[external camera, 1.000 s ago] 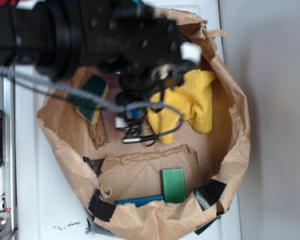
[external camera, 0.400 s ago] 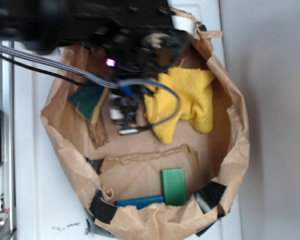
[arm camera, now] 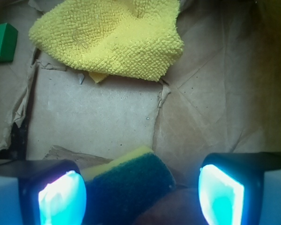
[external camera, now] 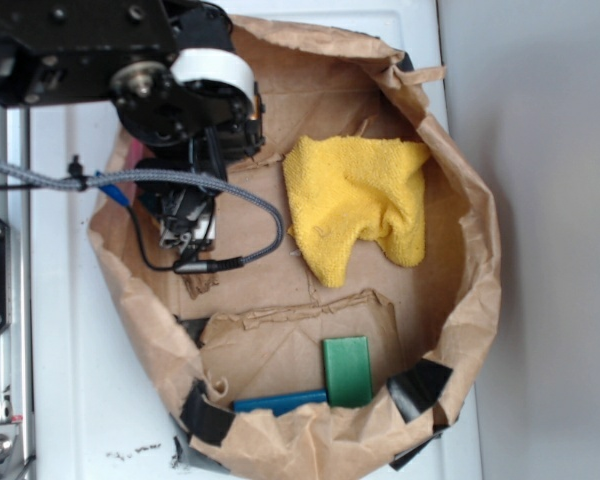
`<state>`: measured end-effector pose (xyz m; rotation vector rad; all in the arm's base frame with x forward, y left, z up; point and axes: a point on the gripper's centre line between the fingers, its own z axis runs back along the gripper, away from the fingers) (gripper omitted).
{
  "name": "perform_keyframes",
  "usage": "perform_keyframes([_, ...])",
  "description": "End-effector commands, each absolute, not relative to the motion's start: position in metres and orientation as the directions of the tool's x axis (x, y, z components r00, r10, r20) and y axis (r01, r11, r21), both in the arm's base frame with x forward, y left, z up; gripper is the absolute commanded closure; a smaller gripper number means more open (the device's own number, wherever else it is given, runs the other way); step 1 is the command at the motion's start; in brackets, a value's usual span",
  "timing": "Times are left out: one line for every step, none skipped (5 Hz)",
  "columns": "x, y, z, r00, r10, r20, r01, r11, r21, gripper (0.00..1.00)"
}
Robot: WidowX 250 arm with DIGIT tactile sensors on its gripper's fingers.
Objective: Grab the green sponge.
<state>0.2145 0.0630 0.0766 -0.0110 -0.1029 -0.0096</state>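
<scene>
In the wrist view the green sponge, dark green face up over a yellow edge, lies on the brown paper between my fingers. It sits close against the left pad, and a gap separates it from the right pad. My gripper is open around it. In the exterior view the gripper points down at the left side of the paper bag, and the arm hides the sponge.
A yellow terry cloth lies crumpled at the bag's middle right. A small bright-green block and a blue object lie near the front wall. The bag's crumpled walls ring everything, close to my gripper's left.
The arm has moved left, off the yellow cloth and over the sponge. The sponge, visible in the exterior view before, is now hidden under the gripper.
</scene>
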Motion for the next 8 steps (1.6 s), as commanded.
perform_keyframes([0.219,0.078,0.083,0.99,0.008,0.138,-0.009,1.0,0.008,0.0])
perform_keyframes([0.219,0.078,0.083,0.99,0.008,0.138,-0.009,1.0,0.008,0.0])
perform_keyframes([0.219,0.078,0.083,0.99,0.008,0.138,-0.009,1.0,0.008,0.0])
perform_keyframes([0.221,0.061,0.103,0.987,0.117,0.112,-0.11,0.991,-0.072,0.0])
perform_keyframes([0.23,0.051,0.108,0.977,0.202,0.06,-0.197,0.976,-0.089,0.0])
perform_keyframes([0.232,0.044,0.109,0.95,0.308,0.061,-0.302,0.95,-0.085,0.0])
perform_keyframes([0.234,0.042,0.101,0.899,0.439,0.006,-0.438,0.899,-0.011,0.0])
perform_keyframes([0.235,0.052,0.08,0.859,0.51,-0.036,-0.506,0.858,0.085,0.0])
